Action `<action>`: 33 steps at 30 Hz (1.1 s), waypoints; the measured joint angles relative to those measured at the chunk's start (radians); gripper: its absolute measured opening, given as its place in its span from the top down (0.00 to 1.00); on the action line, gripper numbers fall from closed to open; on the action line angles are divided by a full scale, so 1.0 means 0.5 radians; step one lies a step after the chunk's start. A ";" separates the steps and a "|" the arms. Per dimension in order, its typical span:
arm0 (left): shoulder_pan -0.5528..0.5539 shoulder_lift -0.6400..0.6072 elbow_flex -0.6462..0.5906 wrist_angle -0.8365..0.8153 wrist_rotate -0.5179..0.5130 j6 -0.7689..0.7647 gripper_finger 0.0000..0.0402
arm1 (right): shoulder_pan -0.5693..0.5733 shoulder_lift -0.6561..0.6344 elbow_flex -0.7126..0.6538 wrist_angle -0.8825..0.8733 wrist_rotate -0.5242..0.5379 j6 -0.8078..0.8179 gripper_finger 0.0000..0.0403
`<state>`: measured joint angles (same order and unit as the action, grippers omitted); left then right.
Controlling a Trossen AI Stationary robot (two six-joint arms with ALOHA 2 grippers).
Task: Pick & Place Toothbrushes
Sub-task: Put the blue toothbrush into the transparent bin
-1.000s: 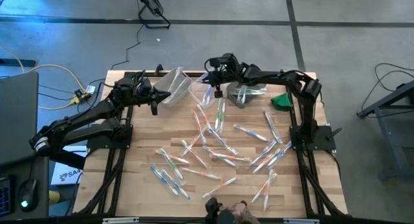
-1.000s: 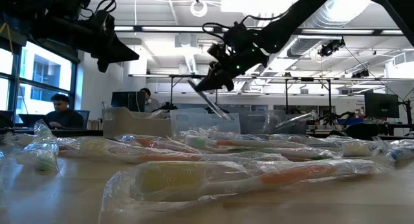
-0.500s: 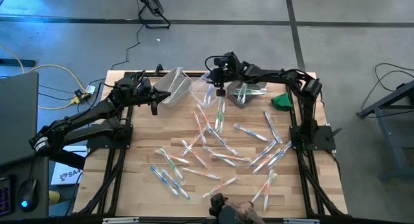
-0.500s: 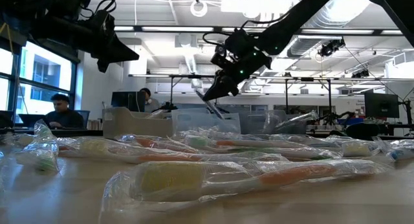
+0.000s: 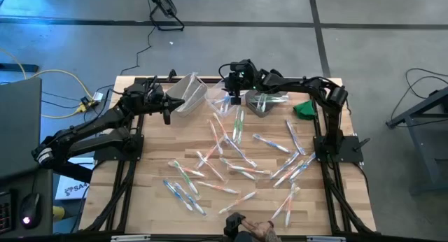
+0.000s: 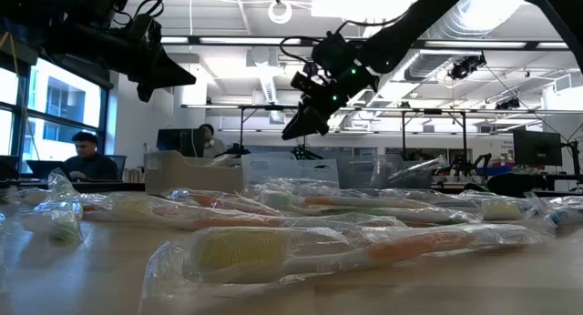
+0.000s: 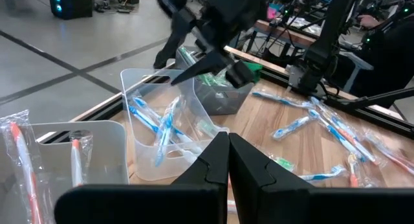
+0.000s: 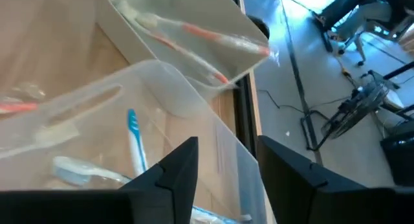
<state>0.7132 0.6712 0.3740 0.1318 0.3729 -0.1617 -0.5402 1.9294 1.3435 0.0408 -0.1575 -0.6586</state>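
Many wrapped toothbrushes (image 5: 231, 151) lie scattered flat on the wooden table, the nearest one (image 6: 319, 251) right before the low camera. My right gripper (image 5: 235, 95) hangs open over the middle clear bin (image 7: 149, 88) at the table's far edge, with nothing between its fingers (image 8: 174, 175). Blue-handled toothbrushes (image 8: 132, 136) lie in that bin. My left gripper (image 5: 166, 110) is shut and raised to the left of the bins, holding nothing.
A pale grey bin (image 5: 190, 91) with orange-handled toothbrushes (image 8: 194, 36) stands left of the middle bin, a dark bin (image 5: 269, 101) right of it. A green object (image 5: 304, 109) lies at the far right. A person (image 5: 248, 228) is at the near edge.
My right gripper has let go of a wrapped toothbrush that hung below its fingers. The toothbrush has dropped down into the middle bin and no longer shows under the gripper. The gripper has stayed above the bin, shifting slightly toward the far edge.
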 joint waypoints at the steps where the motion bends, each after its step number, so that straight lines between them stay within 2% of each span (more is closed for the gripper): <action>1: 0.000 0.000 0.000 0.000 0.000 0.000 0.99 | 0.019 -0.026 0.000 0.006 0.019 0.000 0.64; 6: 0.000 0.000 0.000 0.000 0.003 -0.002 0.99 | 0.108 -0.197 0.001 -0.051 0.013 0.036 0.71; 12: 0.000 0.001 0.000 -0.001 0.003 -0.007 0.99 | 0.189 -0.403 0.003 -0.158 0.039 0.371 0.84; 17: 0.000 0.001 0.000 0.000 0.004 -0.006 0.99 | 0.223 -0.455 0.003 -0.222 -0.012 0.616 0.91; 21: 0.000 0.001 0.000 -0.003 0.098 -0.096 0.99 | 0.241 -0.462 0.003 -0.272 -0.042 0.656 0.94; 24: -0.001 0.002 0.000 -0.003 0.125 -0.175 0.99 | 0.248 -0.460 0.003 -0.347 -0.118 0.676 0.94; 27: -0.001 0.001 0.000 -0.005 0.124 -0.140 0.99 | 0.292 -0.466 0.003 -0.367 -0.203 0.844 0.96; 30: -0.001 0.001 0.000 -0.024 0.124 -0.110 0.99 | 0.328 -0.575 -0.065 -0.390 -0.434 0.872 0.99; 33: -0.002 0.000 0.000 -0.051 0.122 -0.105 0.99 | 0.356 -0.751 -0.212 -0.212 -0.534 0.966 0.99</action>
<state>0.7124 0.6712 0.3740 0.1062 0.4339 -0.2142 -0.3623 1.5539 1.2374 -0.0650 -0.4246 -0.1755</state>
